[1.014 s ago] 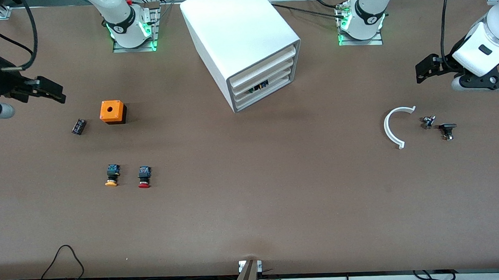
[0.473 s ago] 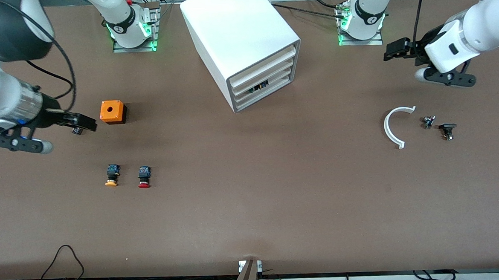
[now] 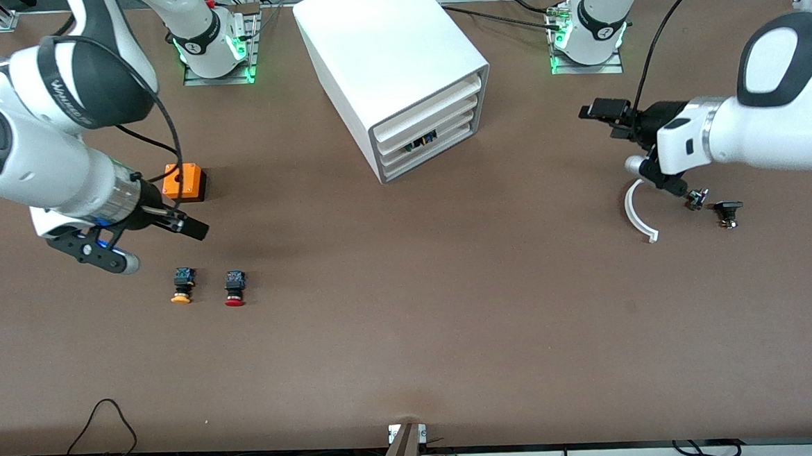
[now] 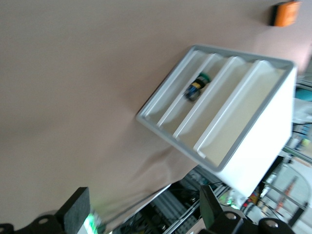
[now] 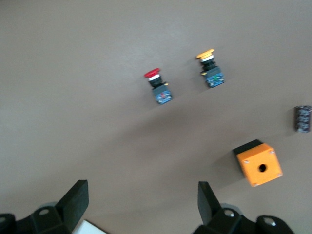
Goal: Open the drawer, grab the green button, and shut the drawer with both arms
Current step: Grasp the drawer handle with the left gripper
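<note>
The white grey-framed cabinet [image 3: 398, 68] stands at the table's middle near the bases, with all its drawers pushed in. The green-capped button [image 3: 421, 142] shows in the gap above a lower drawer's slat [image 3: 443, 141]. It also shows in the left wrist view [image 4: 196, 87], lying in that drawer [image 4: 175, 100]. My left gripper [image 3: 598, 111] is open and empty, up in the air between the cabinet and a white curved piece; it faces the cabinet front [image 4: 144, 207]. My right gripper [image 3: 194, 229] is open and empty over the table beside the orange box [image 5: 141, 200].
An orange cube box [image 3: 183, 182], a yellow-capped button [image 3: 182, 285] and a red-capped button [image 3: 234, 288] lie toward the right arm's end. A small black part [image 5: 302, 118] lies by the box. A white curved piece [image 3: 638, 212] and two small dark parts [image 3: 728, 212] lie toward the left arm's end.
Both arms have swung in from the table's ends. The left gripper moved toward the cabinet; the right gripper moved past the orange box, toward the two loose buttons. Nothing was grasped.
</note>
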You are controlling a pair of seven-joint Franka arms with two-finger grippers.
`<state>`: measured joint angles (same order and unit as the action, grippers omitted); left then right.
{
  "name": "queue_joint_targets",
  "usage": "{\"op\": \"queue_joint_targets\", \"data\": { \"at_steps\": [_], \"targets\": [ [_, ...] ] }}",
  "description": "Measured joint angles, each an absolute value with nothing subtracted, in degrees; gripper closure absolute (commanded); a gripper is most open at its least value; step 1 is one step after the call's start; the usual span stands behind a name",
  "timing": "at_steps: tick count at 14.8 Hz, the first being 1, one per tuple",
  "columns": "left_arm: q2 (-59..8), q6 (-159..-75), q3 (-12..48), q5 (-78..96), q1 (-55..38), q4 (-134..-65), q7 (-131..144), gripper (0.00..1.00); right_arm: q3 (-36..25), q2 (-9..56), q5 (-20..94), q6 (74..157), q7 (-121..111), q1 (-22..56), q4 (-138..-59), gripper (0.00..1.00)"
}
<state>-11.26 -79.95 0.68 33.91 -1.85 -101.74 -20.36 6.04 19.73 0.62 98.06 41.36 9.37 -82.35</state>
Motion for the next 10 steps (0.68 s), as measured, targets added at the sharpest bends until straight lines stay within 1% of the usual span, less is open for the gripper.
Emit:
{"op": "queue_joint_targets", "data": {
  "at_steps": [5,7,10],
  "targets": [
    [-13.37,-91.29,1.01,47.89,-2.18,-113.49,-34.71,0.02,6.04,28.11,0.62,98.19,50.48,13.34,-73.06,0.01],
    [-15.76,-92.82,1.71,53.36,-2.29,-116.13,-39.67,0.05,6.04,30.77,0.62,98.19,54.36,14.55,-70.14,0.01],
    [-19.80,-95.57,3.23,58.38,-2.32,-118.94,-46.86,0.06,6.04,33.89,0.62,98.18,58.76,15.88,-66.50,0.01]
  ]
}}
